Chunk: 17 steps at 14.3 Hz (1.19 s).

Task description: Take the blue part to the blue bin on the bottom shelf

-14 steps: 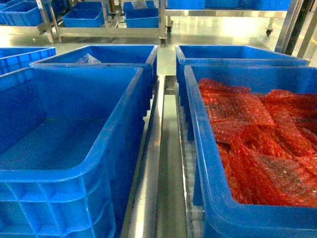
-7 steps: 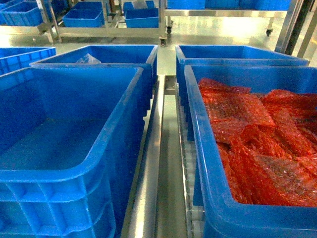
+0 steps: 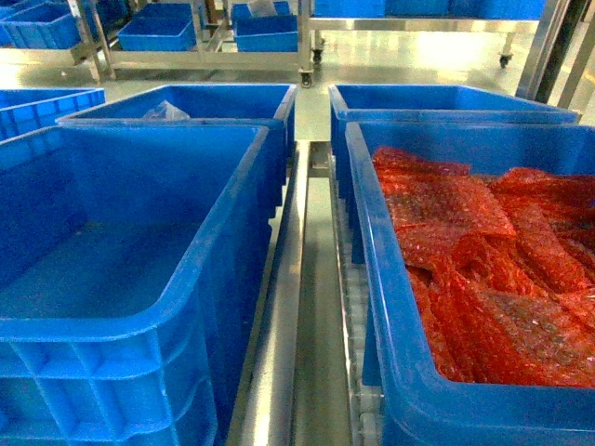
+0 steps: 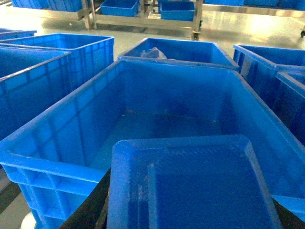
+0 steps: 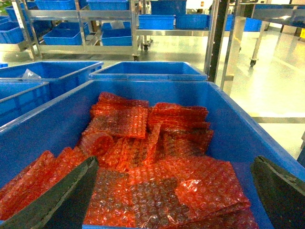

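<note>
Our left gripper [image 4: 190, 212] is clamped on the blue part [image 4: 190, 181], held in front of the open blue bin [image 4: 57, 124]. We judge this the placing step: lower it inside, then let go. Our right gripper [image 5: 169, 191] gapes wide, empty, over red packets [image 5: 157, 157].

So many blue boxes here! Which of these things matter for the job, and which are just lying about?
Job: blue part held in the left gripper; empty blue bin beyond it; bottom shelf.
Lying about: crate of red bubble-wrap packets; right gripper open over it; rear crates.
</note>
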Available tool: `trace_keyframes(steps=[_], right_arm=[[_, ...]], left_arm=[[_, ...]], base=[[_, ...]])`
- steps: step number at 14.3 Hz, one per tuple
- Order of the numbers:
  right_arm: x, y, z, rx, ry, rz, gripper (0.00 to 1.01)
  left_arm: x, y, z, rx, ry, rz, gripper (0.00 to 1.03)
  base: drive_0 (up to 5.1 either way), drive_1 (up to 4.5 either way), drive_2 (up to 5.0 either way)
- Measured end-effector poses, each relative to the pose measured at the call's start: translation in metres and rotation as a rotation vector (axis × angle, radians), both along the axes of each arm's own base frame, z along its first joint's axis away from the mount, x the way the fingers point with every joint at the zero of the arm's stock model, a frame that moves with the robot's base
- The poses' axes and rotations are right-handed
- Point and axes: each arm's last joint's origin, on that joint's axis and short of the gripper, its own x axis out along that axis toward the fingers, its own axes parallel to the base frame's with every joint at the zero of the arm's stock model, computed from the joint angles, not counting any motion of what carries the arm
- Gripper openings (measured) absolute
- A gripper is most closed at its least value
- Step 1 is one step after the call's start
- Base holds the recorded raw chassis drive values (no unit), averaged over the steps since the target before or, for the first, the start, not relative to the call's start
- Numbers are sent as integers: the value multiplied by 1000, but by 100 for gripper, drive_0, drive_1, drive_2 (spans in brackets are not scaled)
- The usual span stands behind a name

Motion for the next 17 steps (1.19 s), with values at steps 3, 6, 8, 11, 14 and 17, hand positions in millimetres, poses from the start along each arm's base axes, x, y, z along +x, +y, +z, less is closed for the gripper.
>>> trace_keyframes(steps=[3, 6, 8, 11, 14, 17], right_arm=[[0, 0, 0, 0, 0, 0, 98], [0, 0, 0, 0, 0, 0, 98], [0, 0, 0, 0, 0, 0, 98], [0, 0, 0, 0, 0, 0, 98], [0, 0, 0, 0, 0, 0, 98], [0, 0, 0, 0, 0, 0, 98]], left_arm=[[1, -3, 1, 5, -58, 81, 44], [28, -13, 14, 70, -91, 180, 44], [60, -20, 30, 69, -83, 107, 44], [88, -23, 31, 76, -49, 40, 44], [120, -23, 24, 61, 22, -44, 44], [152, -6, 2, 33, 132, -44, 69]], base=[[0, 0, 0], [0, 0, 0], [0, 0, 0], [0, 0, 0], [0, 0, 0], [0, 0, 0]])
